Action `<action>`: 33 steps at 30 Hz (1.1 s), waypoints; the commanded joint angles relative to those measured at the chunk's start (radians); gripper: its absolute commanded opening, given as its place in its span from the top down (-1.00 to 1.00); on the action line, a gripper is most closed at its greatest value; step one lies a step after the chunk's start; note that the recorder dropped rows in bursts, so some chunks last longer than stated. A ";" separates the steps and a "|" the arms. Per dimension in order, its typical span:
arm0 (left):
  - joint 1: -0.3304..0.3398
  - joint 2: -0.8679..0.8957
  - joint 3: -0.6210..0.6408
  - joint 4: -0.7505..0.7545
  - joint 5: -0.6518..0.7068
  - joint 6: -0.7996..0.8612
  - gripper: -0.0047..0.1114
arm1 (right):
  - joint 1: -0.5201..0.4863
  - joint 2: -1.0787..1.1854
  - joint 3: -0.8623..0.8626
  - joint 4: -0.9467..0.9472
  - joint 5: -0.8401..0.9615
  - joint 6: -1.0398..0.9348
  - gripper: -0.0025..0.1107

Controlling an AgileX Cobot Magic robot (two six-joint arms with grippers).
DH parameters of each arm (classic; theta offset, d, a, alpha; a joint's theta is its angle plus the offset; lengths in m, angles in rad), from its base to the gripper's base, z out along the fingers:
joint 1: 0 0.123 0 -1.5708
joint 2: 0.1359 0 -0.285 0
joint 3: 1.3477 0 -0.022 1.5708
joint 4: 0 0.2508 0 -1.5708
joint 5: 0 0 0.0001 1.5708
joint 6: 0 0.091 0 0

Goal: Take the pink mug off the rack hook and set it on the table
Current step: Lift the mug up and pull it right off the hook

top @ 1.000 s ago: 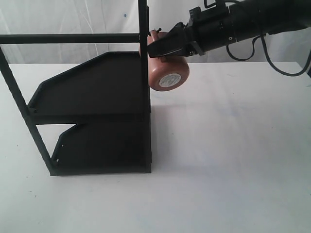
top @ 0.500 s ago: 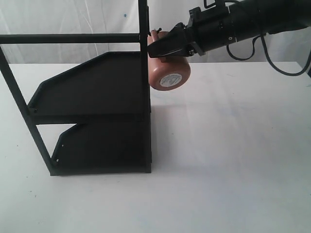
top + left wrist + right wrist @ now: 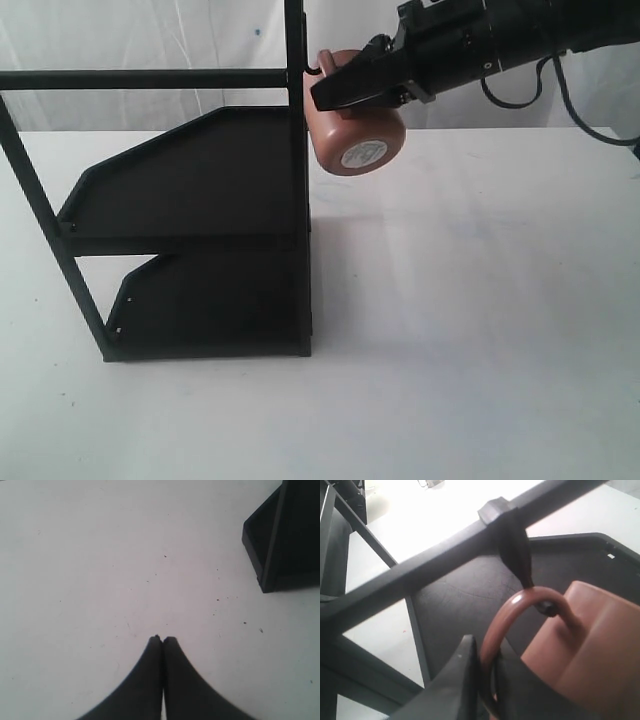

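Observation:
The pink mug (image 3: 355, 135) hangs tilted beside the rack's (image 3: 200, 220) upright post, white base sticker facing the exterior view, high above the table (image 3: 480, 300). My right gripper (image 3: 335, 95) is shut on its loop handle. In the right wrist view the handle (image 3: 520, 605) is pinched between my right gripper's (image 3: 487, 650) fingers, and the mug body (image 3: 590, 640) lies beside them. The black rack hook (image 3: 517, 555) reaches down from the crossbar, its tip inside the handle loop. My left gripper (image 3: 162, 639) is shut and empty, well above the white table (image 3: 100, 555).
The rack's two angled dark shelves fill the left half of the exterior view. A bottom corner of the rack (image 3: 285, 535) shows in the left wrist view. White tabletop spreads to the right of the rack and below the mug.
My right gripper has risen a little with the mug. The mug now sits higher and slightly further right against the post, tilted differently. The left gripper's earlier state is not shown.

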 commanded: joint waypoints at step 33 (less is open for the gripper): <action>0.000 -0.004 0.003 -0.004 0.000 0.000 0.92 | -0.003 -0.257 -0.001 -0.508 0.056 0.324 0.96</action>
